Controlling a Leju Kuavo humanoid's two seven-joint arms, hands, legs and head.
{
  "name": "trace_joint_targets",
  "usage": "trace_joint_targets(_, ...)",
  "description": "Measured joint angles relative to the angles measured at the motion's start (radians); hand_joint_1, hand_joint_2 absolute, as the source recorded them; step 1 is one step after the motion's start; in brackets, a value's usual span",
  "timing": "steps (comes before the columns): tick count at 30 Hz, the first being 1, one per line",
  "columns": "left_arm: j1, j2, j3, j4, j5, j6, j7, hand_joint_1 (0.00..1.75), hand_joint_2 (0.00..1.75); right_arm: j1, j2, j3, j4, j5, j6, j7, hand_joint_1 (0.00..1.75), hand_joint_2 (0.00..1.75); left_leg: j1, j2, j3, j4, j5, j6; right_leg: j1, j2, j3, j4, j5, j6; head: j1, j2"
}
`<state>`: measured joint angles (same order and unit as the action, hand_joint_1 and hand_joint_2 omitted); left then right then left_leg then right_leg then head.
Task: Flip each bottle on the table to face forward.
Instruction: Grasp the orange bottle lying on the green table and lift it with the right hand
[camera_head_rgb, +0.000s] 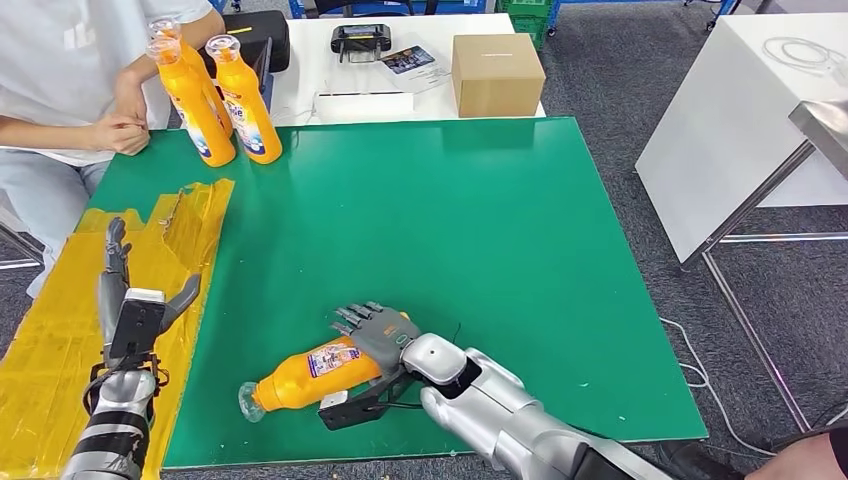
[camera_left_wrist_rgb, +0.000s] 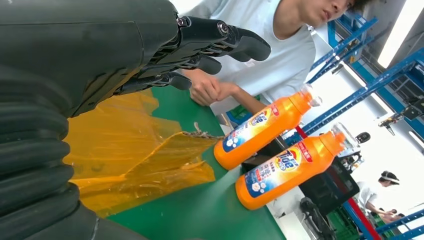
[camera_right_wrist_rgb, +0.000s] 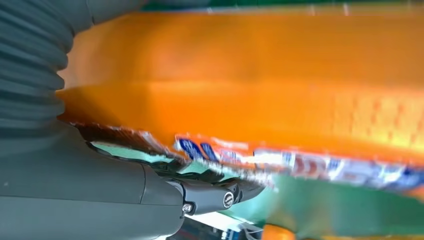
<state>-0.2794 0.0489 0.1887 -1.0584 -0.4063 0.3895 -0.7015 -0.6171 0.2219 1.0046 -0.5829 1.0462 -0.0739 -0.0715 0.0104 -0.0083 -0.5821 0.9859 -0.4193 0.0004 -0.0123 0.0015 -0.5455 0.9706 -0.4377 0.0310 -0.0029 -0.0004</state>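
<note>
Head view is showing the right hand wrapping its fingers over a lying bottle near the green counter front edge; its far end is hiding under the palm. Three upright bottles are standing at the counter's far left corner, beside a seated person. Left hand is hovering spread and holding nothing over yellow plastic sheet at the counter's left edge.

A bottle lies on its side on the mat at lower centre of the head view, the right hand over its right end. Three bottles stand together on the mat's upper-left corner — a person just left of them. The left hand sits lower left, above the crumpled sheet. A box stands at upper centre, on the table behind the mat
</note>
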Motion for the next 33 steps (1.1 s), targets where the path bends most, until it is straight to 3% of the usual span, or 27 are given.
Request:
trace_joint_targets(18,-0.006,0.000,-0.018,0.024,0.008,0.004,0.000,0.00,1.75,-0.022,-0.005,0.013,0.031,-0.045,-0.028,-0.011,1.75,1.75,0.000,-0.001,0.000,0.000,0.000,0.000,0.000,0.000,0.000,0.000,0.000,0.000,0.000,0.000)
trace_joint_targets(28,0.013,0.000,-0.018,0.019,0.013,-0.001,0.000,0.00,1.75,-0.003,-0.048,-0.064,-0.005,-0.079,-0.160,0.049,1.75,1.75,0.000,-0.001,-0.001,0.000,0.000,0.000,0.000,0.000,0.000,0.000,0.000,0.000,0.000,0.000)
trace_joint_targets(33,0.035,-0.004,-0.008,-0.006,-0.004,-0.018,0.000,0.00,1.75,0.052,-0.074,-0.165,-0.098,-0.057,-0.352,0.114,1.75,1.75,0.000,-0.001,-0.001,0.000,0.000,0.000,0.000,0.000,-0.001,0.000,0.000,0.000,0.000,0.000)
